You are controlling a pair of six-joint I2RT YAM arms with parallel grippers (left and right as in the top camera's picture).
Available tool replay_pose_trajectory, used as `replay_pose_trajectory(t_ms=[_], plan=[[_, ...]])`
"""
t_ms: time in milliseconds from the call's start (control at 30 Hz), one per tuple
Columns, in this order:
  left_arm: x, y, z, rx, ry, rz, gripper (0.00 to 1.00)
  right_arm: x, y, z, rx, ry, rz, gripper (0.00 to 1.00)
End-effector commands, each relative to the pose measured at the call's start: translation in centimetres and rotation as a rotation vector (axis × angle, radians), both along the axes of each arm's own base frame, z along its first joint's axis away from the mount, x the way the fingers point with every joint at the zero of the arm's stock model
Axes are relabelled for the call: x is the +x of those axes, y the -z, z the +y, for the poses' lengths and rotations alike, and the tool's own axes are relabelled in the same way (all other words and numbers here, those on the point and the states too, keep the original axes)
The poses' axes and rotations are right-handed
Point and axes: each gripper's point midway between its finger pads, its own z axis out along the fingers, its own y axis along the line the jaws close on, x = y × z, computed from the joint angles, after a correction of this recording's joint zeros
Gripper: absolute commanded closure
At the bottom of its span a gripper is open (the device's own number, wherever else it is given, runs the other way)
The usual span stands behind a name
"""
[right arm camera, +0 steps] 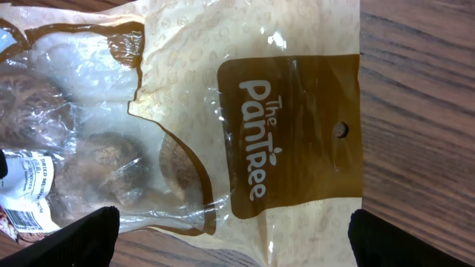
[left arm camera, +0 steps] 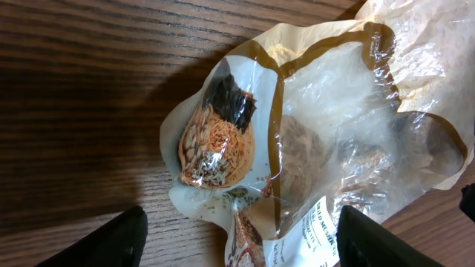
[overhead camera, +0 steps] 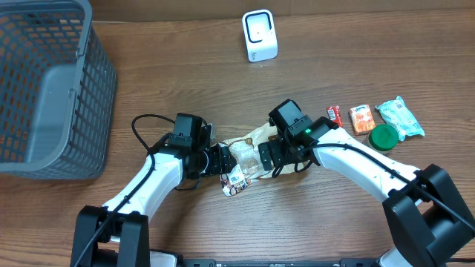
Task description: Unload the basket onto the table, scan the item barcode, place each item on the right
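The item is a clear and tan "The Pantree" bag of dried mushrooms (overhead camera: 249, 154), lying flat on the wooden table between both arms. A white label (left arm camera: 312, 236) sits at one end of it; the same label (right arm camera: 22, 194) shows some bar lines at its lower edge in the right wrist view. My left gripper (left arm camera: 241, 219) is open, its black fingers (left arm camera: 111, 241) wide on either side of the bag's label end. At the bag's header end my right gripper (right arm camera: 234, 216) is open too, straddling the edge. A white scanner (overhead camera: 260, 35) stands at the far middle of the table.
A grey mesh basket (overhead camera: 44, 89) fills the far left. At the right lie a red packet (overhead camera: 335, 115), an orange packet (overhead camera: 362, 119), a green round lid (overhead camera: 384, 136) and a pale teal packet (overhead camera: 401, 117).
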Motion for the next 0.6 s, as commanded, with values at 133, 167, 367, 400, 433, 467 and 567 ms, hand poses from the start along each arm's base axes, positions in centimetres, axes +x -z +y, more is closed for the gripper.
replay_pose_trajectory(t_ms=[133, 167, 367, 400, 433, 467, 567], plan=[[-0.1, 0.3, 0.6, 0.043, -0.021, 0.001, 0.28, -0.9, 0.4, 0.3, 0.032, 0.082, 0.072, 0.00], [-0.1, 0.3, 0.6, 0.043, -0.021, 0.001, 0.28, -1.1, 0.4, 0.5, 0.044, 0.078, 0.082, 0.00], [0.2, 0.2, 0.6, 0.040, -0.022, -0.012, 0.25, -1.9, 0.1, 1.6, 0.111, 0.124, 0.154, 0.00], [0.3, 0.2, 0.5, 0.039, -0.022, -0.015, 0.24, -2.0, 0.1, 1.6, 0.114, 0.160, 0.165, 0.00], [0.3, 0.1, 0.5, 0.038, -0.022, -0.018, 0.23, -1.9, 0.1, 1.6, 0.118, 0.193, 0.175, 0.00], [0.3, 0.1, 0.5, 0.038, -0.022, -0.018, 0.23, -1.9, 0.1, 1.6, 0.122, 0.229, 0.186, 0.00], [0.3, 0.1, 0.5, 0.038, -0.022, -0.018, 0.22, -1.9, 0.0, 2.1, 0.135, 0.240, 0.183, 0.00]])
